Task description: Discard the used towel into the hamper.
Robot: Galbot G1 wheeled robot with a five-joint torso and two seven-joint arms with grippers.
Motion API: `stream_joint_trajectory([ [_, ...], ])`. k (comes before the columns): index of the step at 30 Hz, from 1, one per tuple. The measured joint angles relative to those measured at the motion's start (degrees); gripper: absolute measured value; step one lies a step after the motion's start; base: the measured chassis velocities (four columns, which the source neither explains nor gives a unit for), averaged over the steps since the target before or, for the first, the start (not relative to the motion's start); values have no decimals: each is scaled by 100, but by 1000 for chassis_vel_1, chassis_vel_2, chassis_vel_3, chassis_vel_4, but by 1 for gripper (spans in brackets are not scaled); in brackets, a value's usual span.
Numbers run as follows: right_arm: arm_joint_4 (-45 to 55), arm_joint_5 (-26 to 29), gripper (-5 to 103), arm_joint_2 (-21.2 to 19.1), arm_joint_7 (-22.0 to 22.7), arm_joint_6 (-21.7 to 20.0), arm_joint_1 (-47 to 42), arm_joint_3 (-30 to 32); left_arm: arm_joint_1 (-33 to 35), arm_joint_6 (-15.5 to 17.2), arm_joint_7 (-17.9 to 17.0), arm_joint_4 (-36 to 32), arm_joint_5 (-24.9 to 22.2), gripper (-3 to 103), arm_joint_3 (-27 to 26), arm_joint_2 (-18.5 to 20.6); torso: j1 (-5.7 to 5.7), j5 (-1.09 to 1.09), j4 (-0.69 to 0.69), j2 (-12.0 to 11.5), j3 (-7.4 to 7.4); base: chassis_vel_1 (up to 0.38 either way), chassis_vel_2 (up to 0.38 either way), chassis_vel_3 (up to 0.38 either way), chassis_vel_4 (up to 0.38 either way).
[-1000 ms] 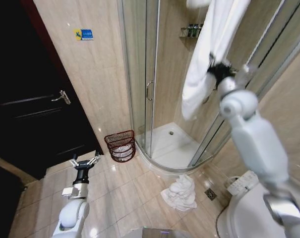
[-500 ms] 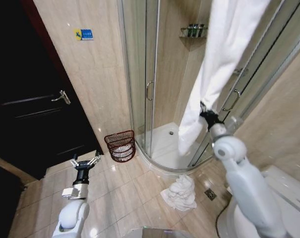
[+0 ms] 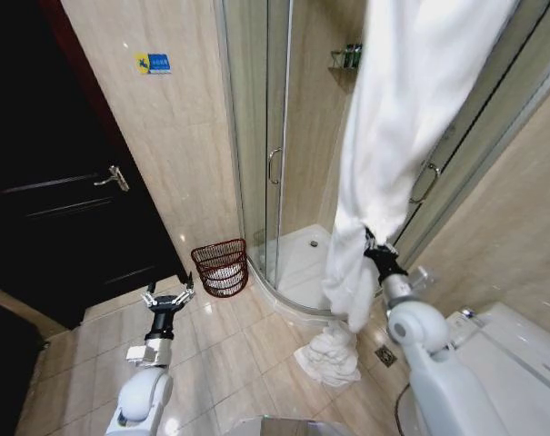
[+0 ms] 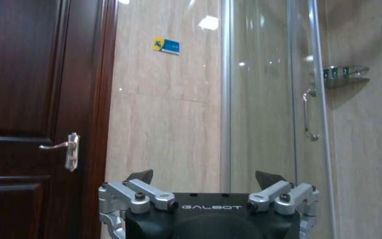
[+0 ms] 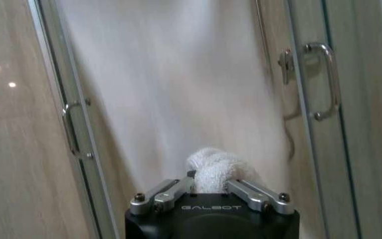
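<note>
In our head view, the right gripper (image 3: 373, 247) pinches a long white terry towel (image 3: 402, 136) that hangs in front of the glass shower enclosure (image 3: 275, 145), its long axis running almost straight up and down, its lower end drooping just above a crumpled white towel heap (image 3: 332, 352) on the beige tiled floor (image 3: 220, 354). We see the small round hamper of dark reddish-brown wire (image 3: 221, 266) standing upright, open mouth up, against the beige tiled wall (image 3: 179, 154) just beside the shower's curved base, well apart from the hanging towel.

Our right wrist view adds what the head view cannot: the jaws drawn narrow on a bunched knot of towel (image 5: 214, 172), with a chrome door handle (image 5: 327, 82) beyond. Our left wrist view shows the left gripper (image 4: 204, 180) with jaws spread wide and holding nothing, facing the beige tiled wall and the shower glass, with the dark wooden door (image 4: 32, 114) and its silver lever handle (image 4: 68, 149) off to the left; in the head view it hovers low (image 3: 168, 296) near the hamper.
</note>
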Motion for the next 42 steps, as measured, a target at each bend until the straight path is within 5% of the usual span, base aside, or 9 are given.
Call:
stream_joint_trajectory([
  [9, 319, -856, 4, 322, 5, 333, -489, -129, -30, -19, -2, 27, 59, 100, 238, 25, 0, 0, 1, 0, 0, 0, 0, 0, 0],
  [31, 1317, -1494, 4, 73, 282, 797, -1073, 567, -193, 175, -4, -71, -5, 100, 586, 49, 0, 1, -1, 0, 0, 0, 0, 0, 0],
  [42, 1936, -1561, 4, 55, 471, 660, -1348, 636, -233, 287, -114, -92, 161, 100, 744, 50, 0, -1, 0, 1, 0, 0, 0, 0, 0],
])
